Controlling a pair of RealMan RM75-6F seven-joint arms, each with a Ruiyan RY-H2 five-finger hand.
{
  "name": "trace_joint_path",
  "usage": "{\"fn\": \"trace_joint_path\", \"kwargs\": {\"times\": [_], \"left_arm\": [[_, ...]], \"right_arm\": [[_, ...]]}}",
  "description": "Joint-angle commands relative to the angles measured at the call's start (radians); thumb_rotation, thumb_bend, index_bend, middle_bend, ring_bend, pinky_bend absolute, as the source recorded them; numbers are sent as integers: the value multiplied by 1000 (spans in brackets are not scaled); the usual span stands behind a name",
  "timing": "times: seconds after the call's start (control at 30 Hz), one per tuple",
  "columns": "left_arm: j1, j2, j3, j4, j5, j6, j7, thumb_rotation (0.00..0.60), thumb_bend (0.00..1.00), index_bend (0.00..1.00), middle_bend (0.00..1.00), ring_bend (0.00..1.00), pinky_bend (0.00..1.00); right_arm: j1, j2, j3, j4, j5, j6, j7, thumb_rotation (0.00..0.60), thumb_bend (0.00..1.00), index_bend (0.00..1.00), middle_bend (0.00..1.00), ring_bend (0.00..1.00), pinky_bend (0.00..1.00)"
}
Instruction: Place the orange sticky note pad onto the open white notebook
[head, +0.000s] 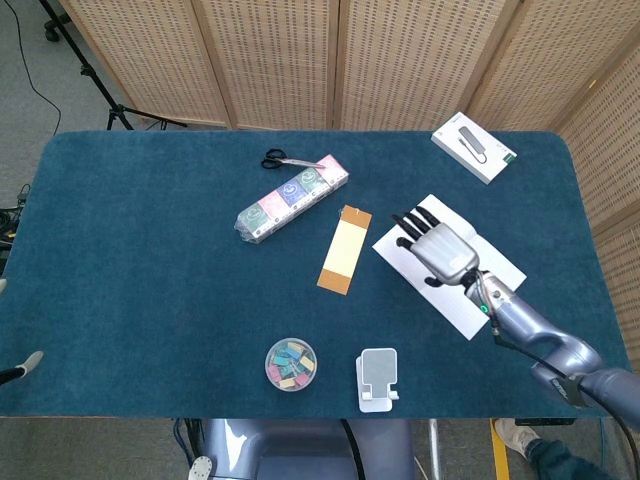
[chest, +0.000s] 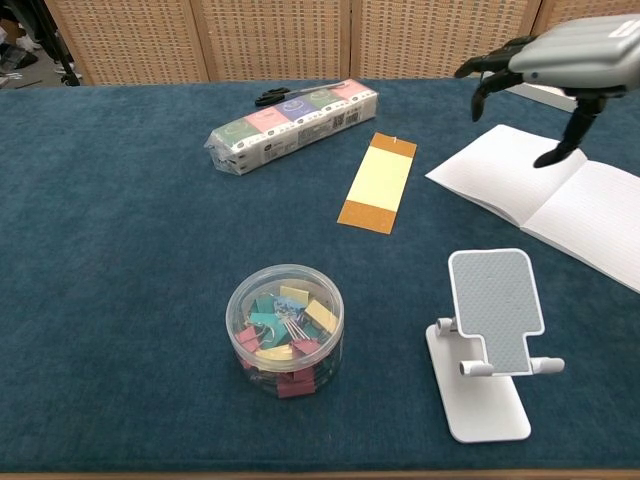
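Observation:
The orange sticky note pad (head: 345, 249) (chest: 378, 183), pale yellow with orange ends, lies flat in the table's middle. To its right lies the open white notebook (head: 502, 272) (chest: 520, 180). My right hand (head: 440, 246) (chest: 562, 58) hovers over the notebook's left page with its fingers spread, holding nothing. Its fingertips point toward the back left, a short gap away from the pad. Only fingertips of my left hand (head: 28, 362) show, at the far left edge of the head view; they are apart and nothing is in them.
A wrapped pack of coloured boxes (head: 292, 195) (chest: 292, 125) and scissors (head: 285, 160) lie behind the pad. A clear jar of binder clips (head: 290, 363) (chest: 284, 330) and a white phone stand (head: 378, 380) (chest: 490, 335) stand near the front edge. A white box (head: 474, 147) sits at the back right.

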Motion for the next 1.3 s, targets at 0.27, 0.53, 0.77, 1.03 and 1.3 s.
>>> {"fn": "trace_joint_path", "kwargs": {"times": [0.27,0.53,0.77,1.03,1.3], "left_arm": [[-17,-16,-16,-6,-39,-24,46,600,0,0,0,0,0],[-24,-30,-26,-4,-70,-32,77,600,0,0,0,0,0],[-35,-39,-37,-2,-104,-50,102,600,0,0,0,0,0],[-44,-47,-43,-1,-125,-61,122,600,0,0,0,0,0],[-46,-47,-45,1,-134,-66,120,600,0,0,0,0,0]], "right_arm": [[172,-197,-69,244,-104,-32,183,600,260,295,0,0,0],[268,-301,-157,394,-199,16,322,600,260,303,0,0,0],[326,-416,-234,585,-256,76,455,600,260,303,0,0,0],[366,-520,-290,791,-286,116,509,600,246,303,0,0,0],[375,-580,-323,931,-286,153,534,600,86,303,0,0,0]]}}
